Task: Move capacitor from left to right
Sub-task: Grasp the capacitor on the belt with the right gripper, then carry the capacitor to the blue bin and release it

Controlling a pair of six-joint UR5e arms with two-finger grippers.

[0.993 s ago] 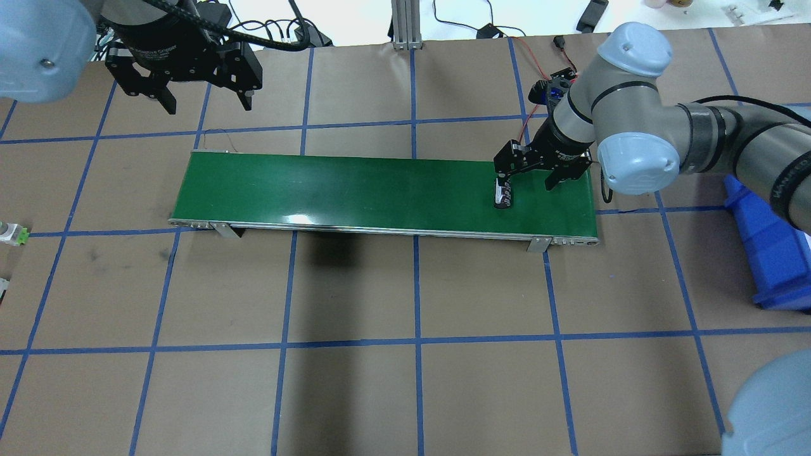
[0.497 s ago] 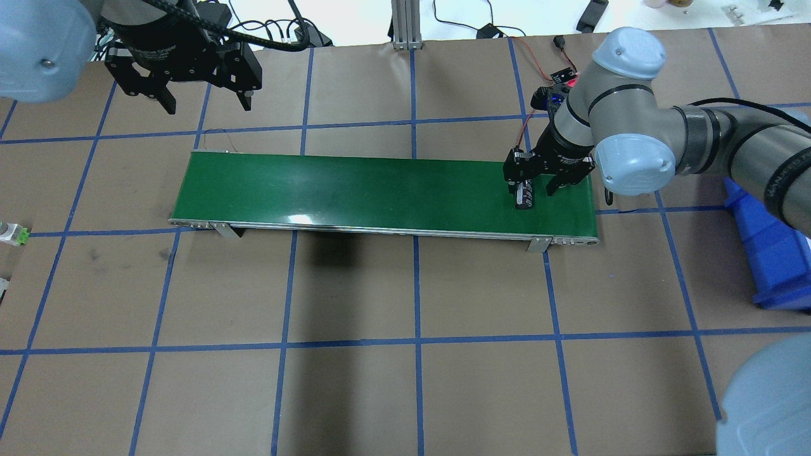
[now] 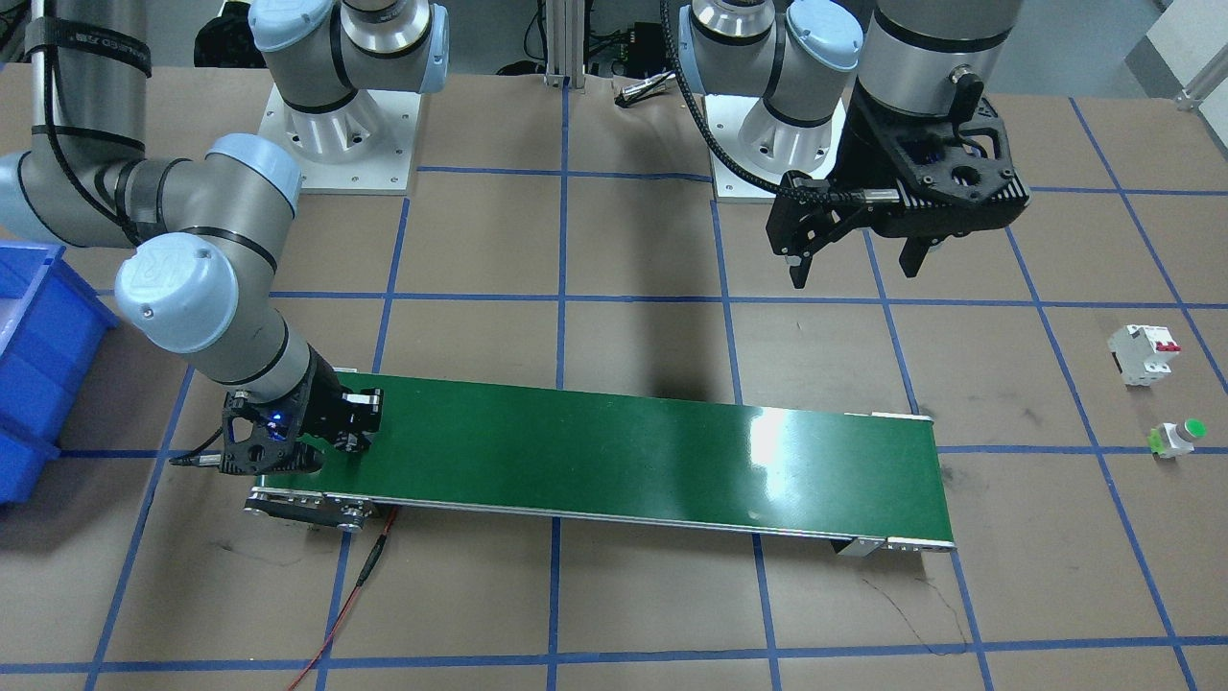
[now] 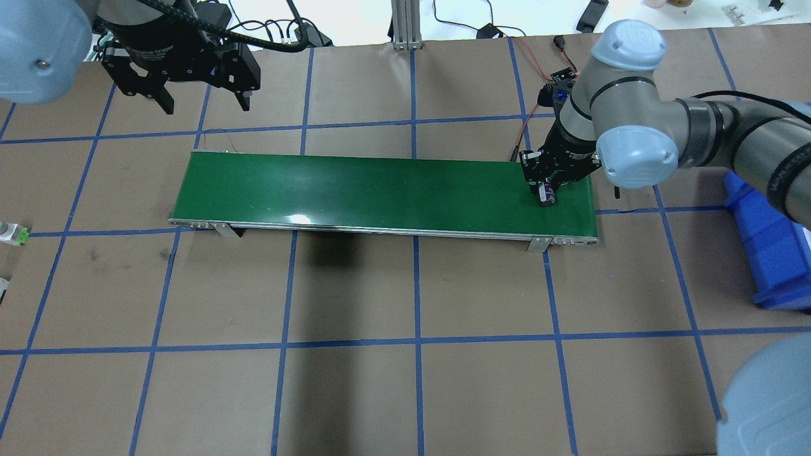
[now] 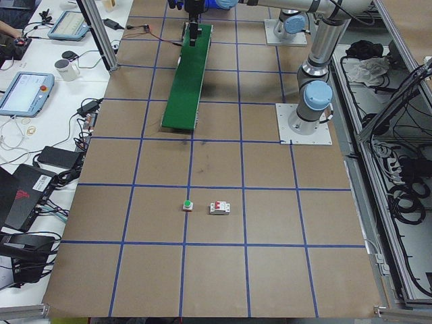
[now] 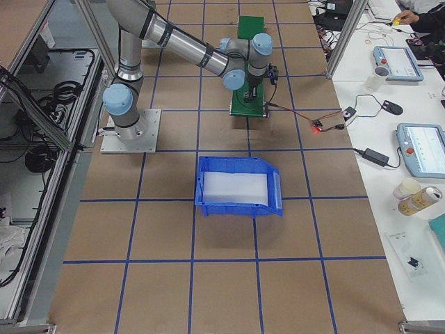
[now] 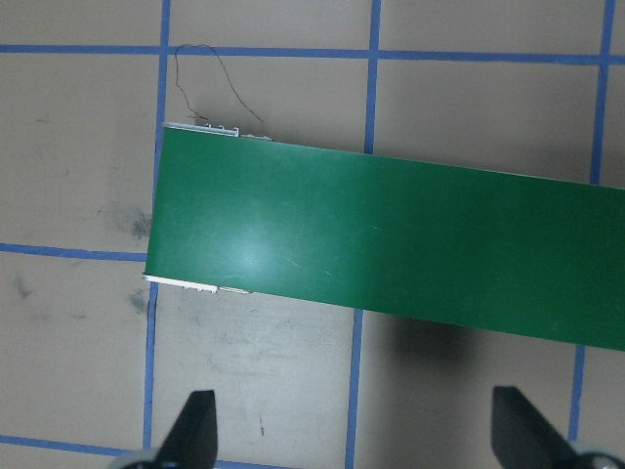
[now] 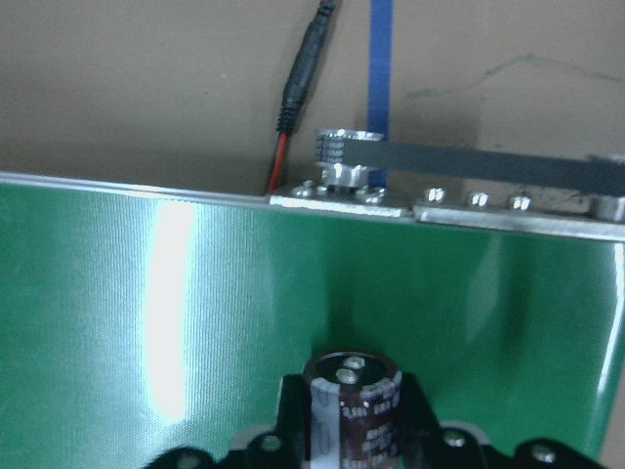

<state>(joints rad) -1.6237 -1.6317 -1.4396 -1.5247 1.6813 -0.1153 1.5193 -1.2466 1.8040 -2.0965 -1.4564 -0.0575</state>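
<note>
The capacitor (image 4: 545, 197), a small black stubby cylinder with a silvery strip, stands on the right end of the green conveyor belt (image 4: 380, 190). My right gripper (image 4: 549, 190) is down on the belt and shut on it. In the right wrist view the capacitor (image 8: 356, 396) sits between the fingers, its top with two terminals showing. In the front-facing view the right gripper (image 3: 331, 432) hides the capacitor. My left gripper (image 4: 204, 101) hangs open and empty above the table behind the belt's left end. Its spread fingertips (image 7: 195, 422) show in the left wrist view.
A blue bin (image 4: 776, 253) stands on the table to the right of the belt. A white breaker (image 3: 1142, 353) and a green-capped push button (image 3: 1178, 437) lie at the far left of the table. A red cable (image 8: 293, 107) runs from the belt's right end.
The capacitor has moved right along the belt. My right gripper followed it to the right and closed from open onto it. The left gripper barely moved.
</note>
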